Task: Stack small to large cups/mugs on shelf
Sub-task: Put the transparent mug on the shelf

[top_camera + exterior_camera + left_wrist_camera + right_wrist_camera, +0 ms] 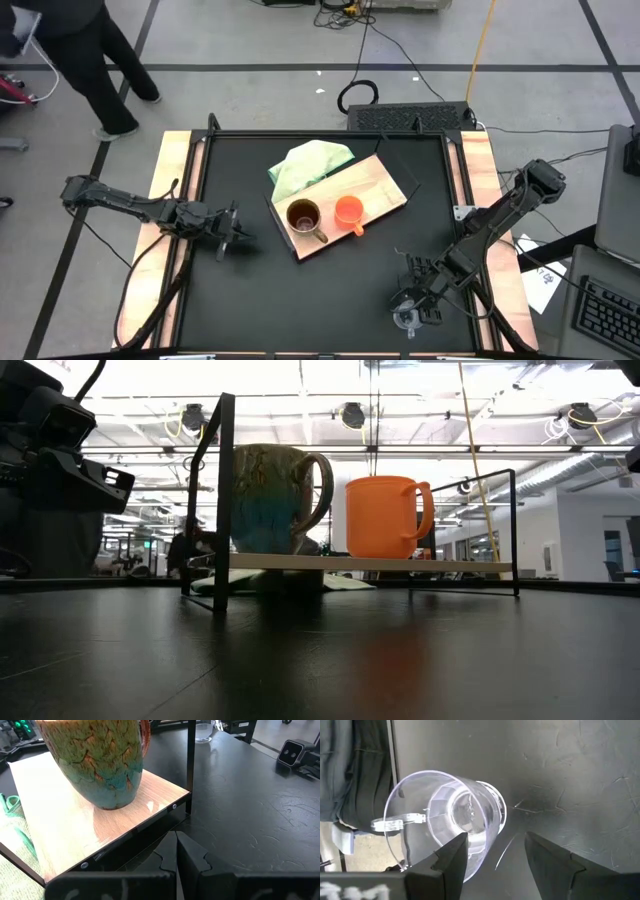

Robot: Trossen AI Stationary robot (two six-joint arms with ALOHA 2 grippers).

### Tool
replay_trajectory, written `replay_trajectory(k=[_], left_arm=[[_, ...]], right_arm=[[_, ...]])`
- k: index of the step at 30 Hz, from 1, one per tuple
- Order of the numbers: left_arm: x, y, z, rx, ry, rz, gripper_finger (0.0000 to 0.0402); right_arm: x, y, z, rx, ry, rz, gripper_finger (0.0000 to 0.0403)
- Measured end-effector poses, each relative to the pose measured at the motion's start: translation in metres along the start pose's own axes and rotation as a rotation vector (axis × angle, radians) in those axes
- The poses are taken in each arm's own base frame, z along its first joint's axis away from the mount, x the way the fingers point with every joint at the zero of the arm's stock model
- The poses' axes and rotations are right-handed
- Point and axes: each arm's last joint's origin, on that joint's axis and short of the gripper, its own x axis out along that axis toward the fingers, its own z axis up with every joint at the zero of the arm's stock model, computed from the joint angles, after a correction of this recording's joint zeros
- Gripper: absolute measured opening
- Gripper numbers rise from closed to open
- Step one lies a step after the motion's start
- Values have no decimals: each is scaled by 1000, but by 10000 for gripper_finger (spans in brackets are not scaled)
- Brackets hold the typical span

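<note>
Right gripper spread open over glass cup, seemingly untouched, left gripper closed, empty.

You have a light green cloth bunched at the far side of the black table. Beyond the table's far edge a black cable loops on the floor, and a person stands at far left.
</note>
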Motion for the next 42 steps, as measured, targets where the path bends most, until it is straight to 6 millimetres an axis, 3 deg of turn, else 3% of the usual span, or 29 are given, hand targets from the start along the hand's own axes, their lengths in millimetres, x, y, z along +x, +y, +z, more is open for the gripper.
replay_trajectory(k=[14,33,42], left_arm=[[0,0,0,-2,0,0,5],[0,0,0,-2,1,0,5],[0,0,0,-4,0,0,5]], right_arm=[[0,0,0,-2,0,0,179],[0,-1,1,-118,-25,-25,10],[0,-2,2,-162,-47,-43,3]])
